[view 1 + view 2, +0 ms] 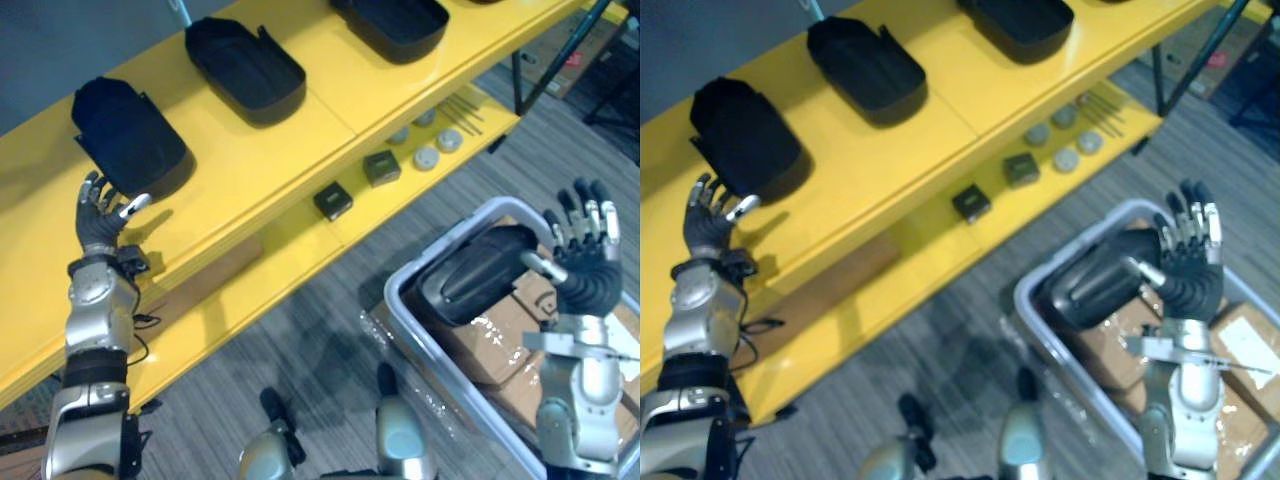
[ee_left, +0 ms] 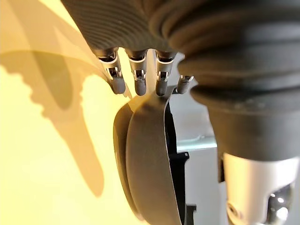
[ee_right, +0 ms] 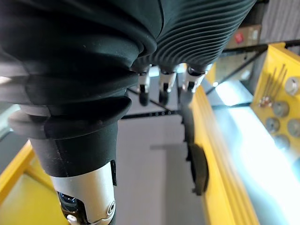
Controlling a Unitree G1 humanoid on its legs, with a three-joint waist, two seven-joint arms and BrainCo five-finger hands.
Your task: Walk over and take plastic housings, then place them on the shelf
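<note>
**Left arm.** The arm rises from the lower left, forearm near vertical. The left hand (image 1: 103, 215) sits at the front of the upper board (image 1: 250, 165) of the yellow shelf. Its fingers are straight and spread and the thumb is held out, so the hand is released and grasps nothing. In the left wrist view the fingertips (image 2: 139, 86) lie just at the rim of the leftmost housing (image 1: 128, 135). Whether they touch it cannot be told.

**Right arm.** The forearm stands upright at the lower right. The right hand (image 1: 585, 250) is raised over the grey bin (image 1: 392, 292), palm toward the shelf, fingers straight and apart. It is released and empty.

**Task parts.**
- At least four black plastic housings rest on the upper board: the leftmost housing, the middle housing (image 1: 245, 68), the far housing (image 1: 393, 25) and another only partly in view.
- Another housing (image 1: 470, 275) lies tilted in the grey bin on cardboard boxes (image 1: 500, 345), just beside the right thumb.

**Edges and clearance.**
- The front edge of the upper board runs diagonally from lower left to upper right.
- Bare yellow surface lies between the housings and along the front edge.
- The lower board (image 1: 290, 250) lies beneath the upper board. It carries two small dark blocks (image 1: 333, 200), grey discs (image 1: 427, 157) and thin rods (image 1: 462, 108).
- Grey striped floor (image 1: 300, 340) separates the shelf from the bin.
</note>
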